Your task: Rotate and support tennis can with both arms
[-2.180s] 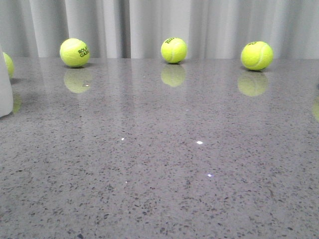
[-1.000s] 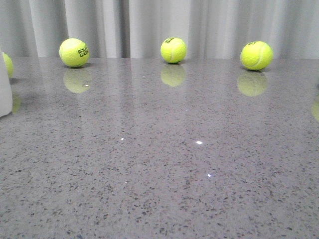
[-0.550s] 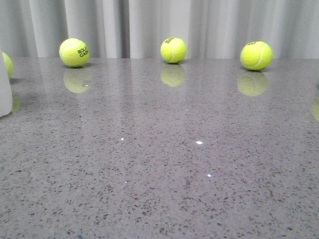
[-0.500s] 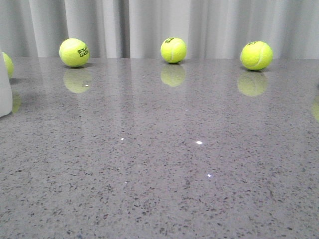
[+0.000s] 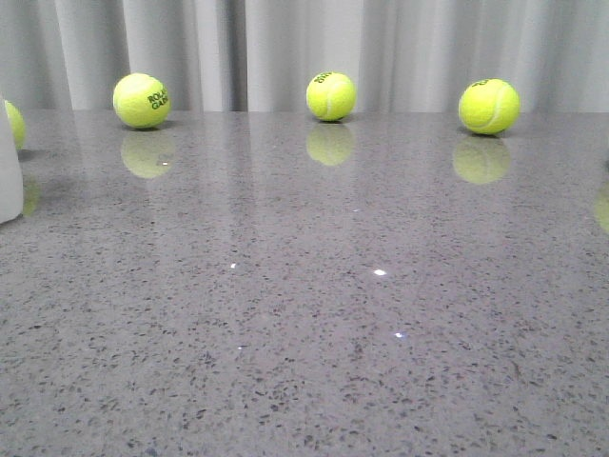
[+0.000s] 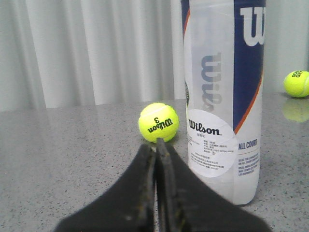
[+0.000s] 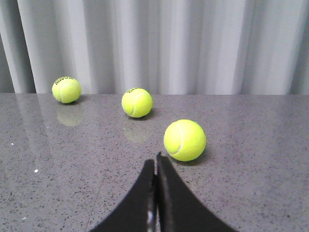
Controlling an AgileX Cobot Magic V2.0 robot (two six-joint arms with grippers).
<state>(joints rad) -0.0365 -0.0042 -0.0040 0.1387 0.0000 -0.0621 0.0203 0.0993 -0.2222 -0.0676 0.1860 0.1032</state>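
standing one tennis can (image 6: 224, 96), four tennis balls (image 5: 331, 95)

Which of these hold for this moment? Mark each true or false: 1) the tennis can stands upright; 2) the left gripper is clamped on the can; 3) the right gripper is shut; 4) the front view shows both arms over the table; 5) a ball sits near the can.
1) True: the tennis can stands upright on the table.
2) False: the left gripper is shut on nothing, apart from the can.
3) True: the right gripper is shut, empty.
4) False: neither arm shows there.
5) True: a Wilson ball sits near it.
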